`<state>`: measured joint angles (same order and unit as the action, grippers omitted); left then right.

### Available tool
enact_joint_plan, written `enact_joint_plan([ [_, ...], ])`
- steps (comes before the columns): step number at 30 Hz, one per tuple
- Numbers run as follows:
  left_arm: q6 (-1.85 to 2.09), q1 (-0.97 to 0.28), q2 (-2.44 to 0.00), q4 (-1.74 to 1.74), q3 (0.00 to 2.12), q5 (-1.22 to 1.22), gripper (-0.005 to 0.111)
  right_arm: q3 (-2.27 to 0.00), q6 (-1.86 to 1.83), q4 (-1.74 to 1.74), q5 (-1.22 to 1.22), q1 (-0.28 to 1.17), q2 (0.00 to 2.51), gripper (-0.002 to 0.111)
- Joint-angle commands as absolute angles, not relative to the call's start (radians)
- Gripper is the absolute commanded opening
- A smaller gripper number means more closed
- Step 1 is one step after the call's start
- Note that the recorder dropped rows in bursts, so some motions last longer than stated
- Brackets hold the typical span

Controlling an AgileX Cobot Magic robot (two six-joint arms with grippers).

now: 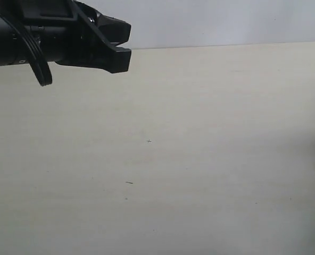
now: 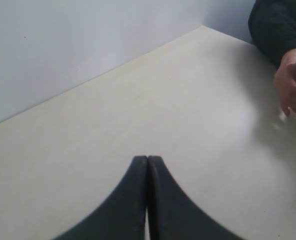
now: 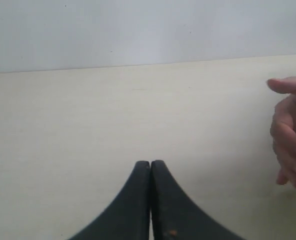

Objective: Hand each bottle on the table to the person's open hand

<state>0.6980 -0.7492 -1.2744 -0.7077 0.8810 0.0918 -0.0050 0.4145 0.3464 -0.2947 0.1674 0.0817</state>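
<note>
No bottle shows clearly in any view. The pale beige table (image 1: 200, 159) lies bare under my left gripper (image 1: 126, 45), which hangs black at the upper left of the exterior view. In the left wrist view the left gripper (image 2: 147, 159) is shut with nothing between its tips, above the table (image 2: 163, 110). My right gripper (image 3: 151, 163) is shut and empty too, over the table (image 3: 113, 110); it is out of the exterior view. A person's hand (image 2: 290, 82) rests at the table's right side, and the same hand (image 3: 290, 132) sits ahead of the right gripper, off to one side.
A dark sleeve (image 2: 275, 25) leads to the hand. A plain grey-white wall (image 1: 226, 21) backs the table's far edge. A few tiny dark specks (image 1: 129, 183) mark the tabletop. Something pale at the hand's edge is cut off and unclear.
</note>
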Motion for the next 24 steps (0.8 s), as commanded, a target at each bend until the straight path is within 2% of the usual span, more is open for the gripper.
enact_joint_plan([
  [1,0.702,-0.746,-1.267,-0.719,0.876,0.089,0.000,0.000,0.413,0.349,-0.282,0.162,0.085,0.000],
  [15,0.725,-0.741,-1.267,-0.701,0.876,0.089,0.000,0.000,0.413,0.349,-0.282,0.162,0.085,0.000],
  [19,0.727,-0.687,-1.235,-0.699,0.848,0.089,0.000,0.000,0.413,0.349,-0.282,0.162,0.085,0.000],
  [24,0.722,-0.555,-1.098,-0.703,0.761,0.089,0.000,0.000,0.413,0.349,-0.282,0.162,0.085,0.000],
])
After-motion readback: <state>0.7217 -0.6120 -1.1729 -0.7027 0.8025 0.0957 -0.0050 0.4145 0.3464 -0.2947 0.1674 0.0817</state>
